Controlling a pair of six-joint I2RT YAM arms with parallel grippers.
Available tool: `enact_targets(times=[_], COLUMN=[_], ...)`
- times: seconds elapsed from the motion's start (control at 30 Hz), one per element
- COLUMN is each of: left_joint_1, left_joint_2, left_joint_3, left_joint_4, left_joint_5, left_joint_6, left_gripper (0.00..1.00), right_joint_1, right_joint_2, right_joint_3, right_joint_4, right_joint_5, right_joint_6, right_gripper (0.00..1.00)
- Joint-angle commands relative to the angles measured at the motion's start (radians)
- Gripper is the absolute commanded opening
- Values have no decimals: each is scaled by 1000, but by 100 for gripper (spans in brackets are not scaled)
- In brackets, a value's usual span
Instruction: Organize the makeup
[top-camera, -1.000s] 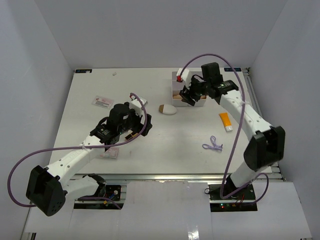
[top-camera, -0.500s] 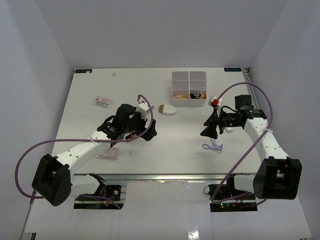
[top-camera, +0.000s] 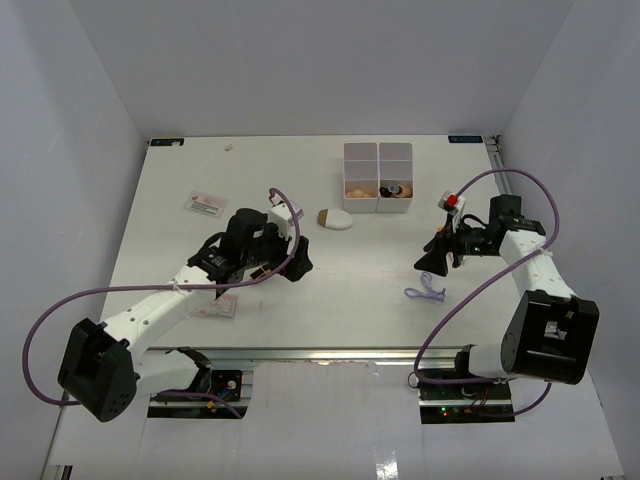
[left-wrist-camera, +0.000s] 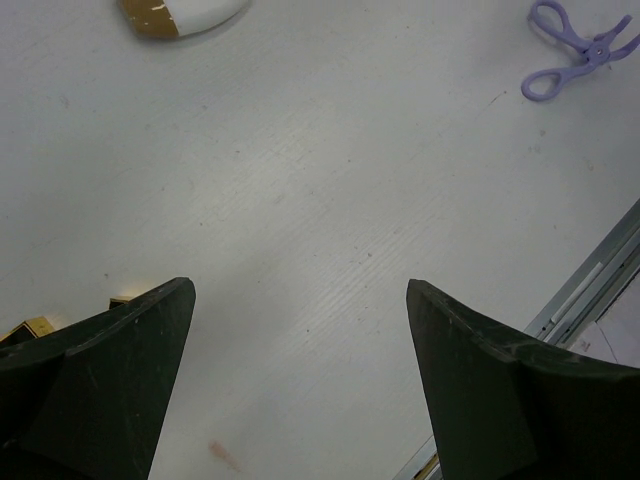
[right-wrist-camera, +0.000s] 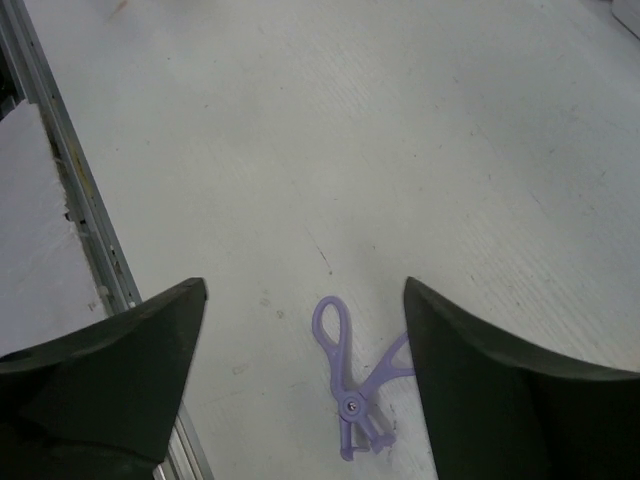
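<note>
Two grippers were examined, and both stood with jaws apart and nothing between them. The right gripper (top-camera: 432, 262) hung low over the table (top-camera: 340, 290), with the purple loop (top-camera: 425, 292) lying flat just on its near side. In the wrist view the loop sat untouched between the lines of the two fingers (right-wrist-camera: 110, 380), nearer the right-hand one. Judged step in hand: picking up the orange tube for the white box (top-camera: 362, 150), which stood well beyond the gripper and to its left. To do it well, the gripper should centre over the middle of the tube, descend until the fingertips almost meet the tabletop, and close across the narrow width, since the piece is thin and could slide out from under a pad. The left gripper (top-camera: 298, 262) was over bare table, with the white oval piece (top-camera: 336, 218) ahead of it and apart. Writing: a pink-printed packet (top-camera: 205, 203) lay beyond the left gripper and off to its left — its print was too small to read, and no brand was legible anywhere.
</note>
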Motion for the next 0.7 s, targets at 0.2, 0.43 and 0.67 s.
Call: enact_targets(times=[0.2,0.43,0.67], left_joint_1=[-1,1,1], left_joint_2=[-88,-115,-104], left_joint_3=[44,39,35], left_joint_4=[-25,-21,-17], left_joint_5=[-55,-53,-56], left_joint_6=[-29,-29,-25], left_gripper=[93,93,93], right_joint_1=[-17,-17,-27], right_joint_2=[65,57,24], right_joint_3=[-35,-58,-72], right_joint_4=[194,318,367], right_joint_5=[196,354,422], right_joint_6=[201,347,442], right_gripper=[90,90,90])
